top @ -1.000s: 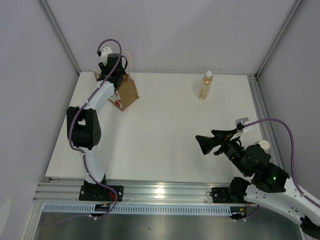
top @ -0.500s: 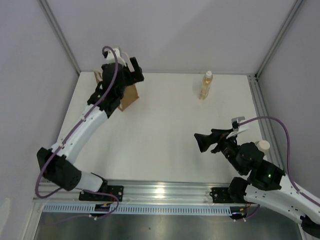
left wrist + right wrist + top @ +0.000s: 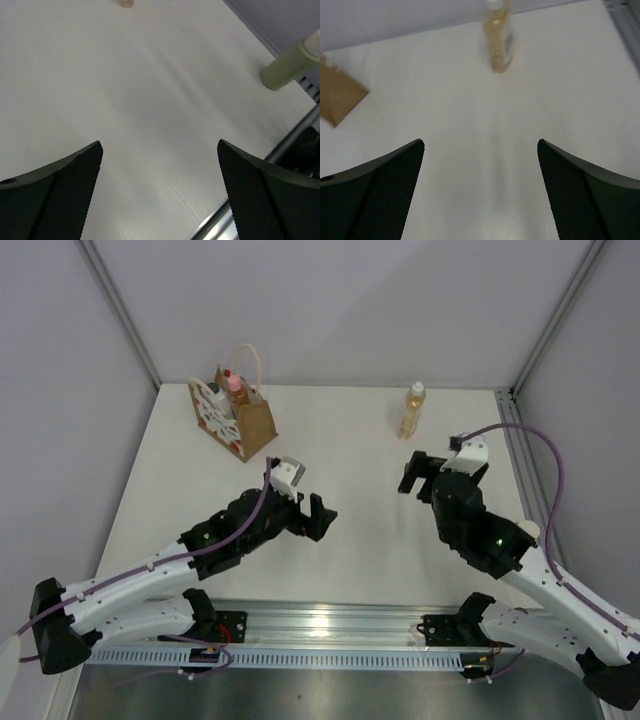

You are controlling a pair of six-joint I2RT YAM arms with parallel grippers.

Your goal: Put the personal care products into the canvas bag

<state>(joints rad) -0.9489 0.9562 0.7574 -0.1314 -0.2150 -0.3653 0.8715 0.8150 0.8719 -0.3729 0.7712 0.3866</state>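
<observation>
The canvas bag [image 3: 245, 426] stands at the table's far left, its cream handles up. A peach bottle with a pink cap [image 3: 233, 384] and a white bottle [image 3: 214, 394] stick out of its top. A tall amber bottle [image 3: 411, 411] with a white cap stands at the far right, and it shows ahead in the right wrist view [image 3: 499, 44]. The cream bottle [image 3: 527, 531] peeks out behind the right arm and appears in the left wrist view [image 3: 291, 65]. My left gripper [image 3: 318, 519] hangs open over mid-table. My right gripper [image 3: 418, 473] is open, short of the amber bottle.
A metal rail [image 3: 320, 622] runs along the table's near edge, and a frame rail [image 3: 522, 460] borders the right side. Grey walls close in the back and the sides. A corner of the bag [image 3: 339, 99] shows at the left of the right wrist view.
My left gripper opened at the bag and the arm swung back to mid-table, leaving a bottle in the bag. The right arm turned and moved up toward the amber bottle.
</observation>
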